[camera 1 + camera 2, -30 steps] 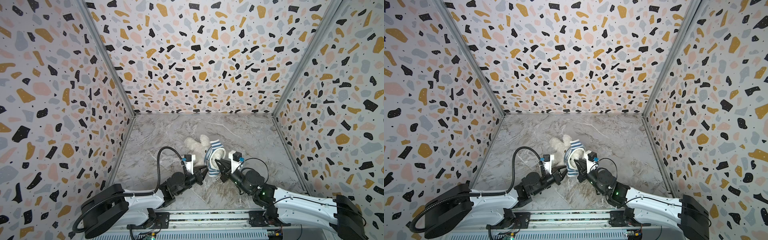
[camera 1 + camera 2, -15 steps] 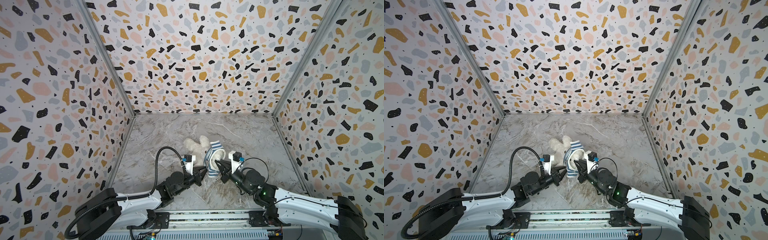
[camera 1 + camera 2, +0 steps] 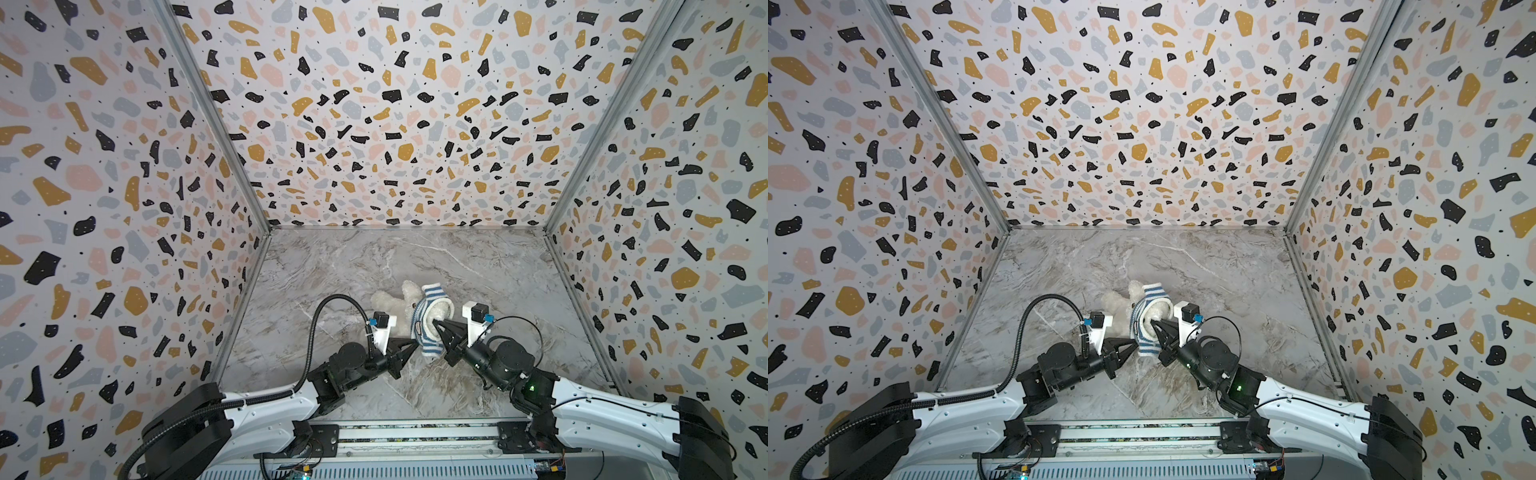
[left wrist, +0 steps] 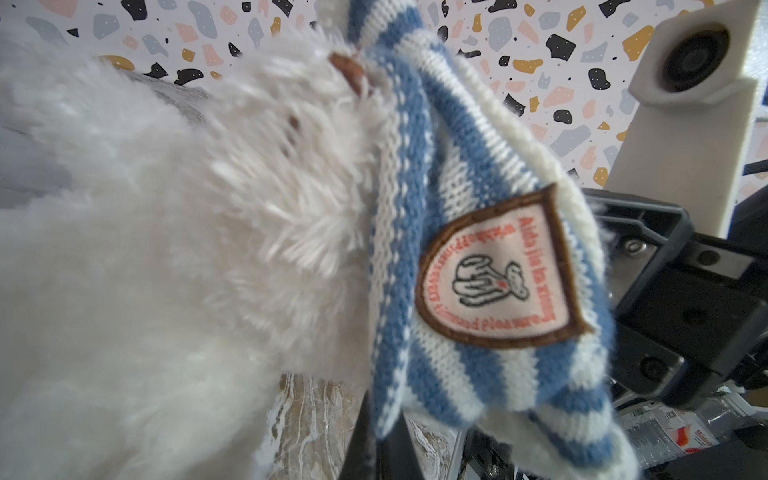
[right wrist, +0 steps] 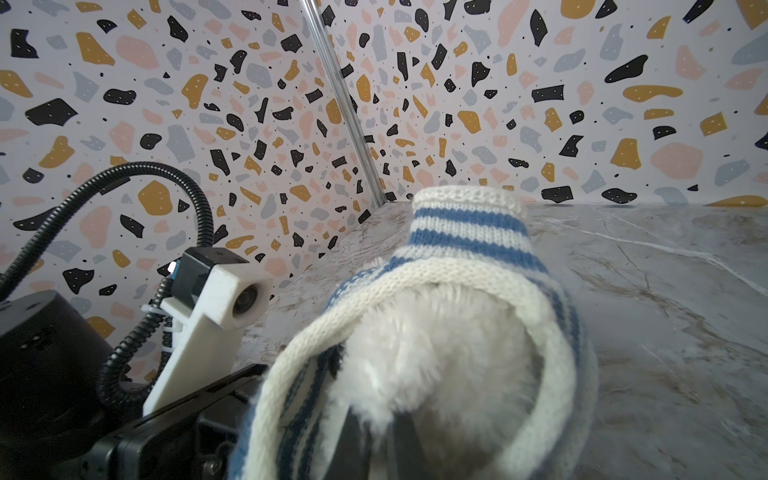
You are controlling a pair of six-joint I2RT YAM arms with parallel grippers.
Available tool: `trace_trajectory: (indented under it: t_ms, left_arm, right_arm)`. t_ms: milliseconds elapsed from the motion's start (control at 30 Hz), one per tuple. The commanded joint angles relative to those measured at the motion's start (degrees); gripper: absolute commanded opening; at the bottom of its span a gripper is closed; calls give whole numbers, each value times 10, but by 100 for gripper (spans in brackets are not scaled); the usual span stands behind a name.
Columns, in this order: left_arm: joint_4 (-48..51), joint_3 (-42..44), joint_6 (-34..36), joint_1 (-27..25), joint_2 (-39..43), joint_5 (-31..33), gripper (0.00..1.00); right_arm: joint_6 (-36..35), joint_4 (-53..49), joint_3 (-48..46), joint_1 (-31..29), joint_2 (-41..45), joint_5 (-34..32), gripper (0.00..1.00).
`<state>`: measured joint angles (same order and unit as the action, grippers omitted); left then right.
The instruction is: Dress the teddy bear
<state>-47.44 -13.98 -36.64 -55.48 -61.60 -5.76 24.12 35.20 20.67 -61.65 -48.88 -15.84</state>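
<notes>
A fluffy white teddy bear (image 3: 392, 303) lies on the marble floor (image 3: 478, 270), near the front, between two robot arms. A blue-and-white striped shirt (image 3: 422, 328) covers part of it. The left gripper (image 3: 412, 345), jaws together, pinches the shirt's lower edge. The right gripper (image 3: 436, 323) reaches into the shirt's opening, jaws closed on the bear's fur.

Teddy bear (image 3: 390, 303) is lying on the worktop (image 3: 353, 266), striped shirt (image 3: 420, 316) partly on.
Left gripper (image 3: 414, 344) is gripping its hem and right gripper (image 3: 435, 323) the bear's fur (jaws closed).
</notes>
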Motion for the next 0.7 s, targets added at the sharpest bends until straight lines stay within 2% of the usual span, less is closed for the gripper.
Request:
trace_trajectory:
  t_ms: [0,100,233,367,433,667]
  left_arm:
    - [36,11,11,1,1,31,0]
    - [67,3,18,2,-1,27,0]
    - [43,11,16,-3,10,-3,0]
    - [42,15,18,-4,20,-2,0]
    - [31,8,13,-4,22,-4,6]
    - [-34,-14,-27,-5,29,-4,36]
  right_arm:
    - [7,66,7,9,21,-21,0]
    - [9,63,6,10,25,-25,0]
    - [11,62,4,12,26,-25,0]
    - [11,65,5,15,24,-21,0]
    - [13,65,6,15,21,-19,0]
    - [17,69,7,15,16,-15,0]
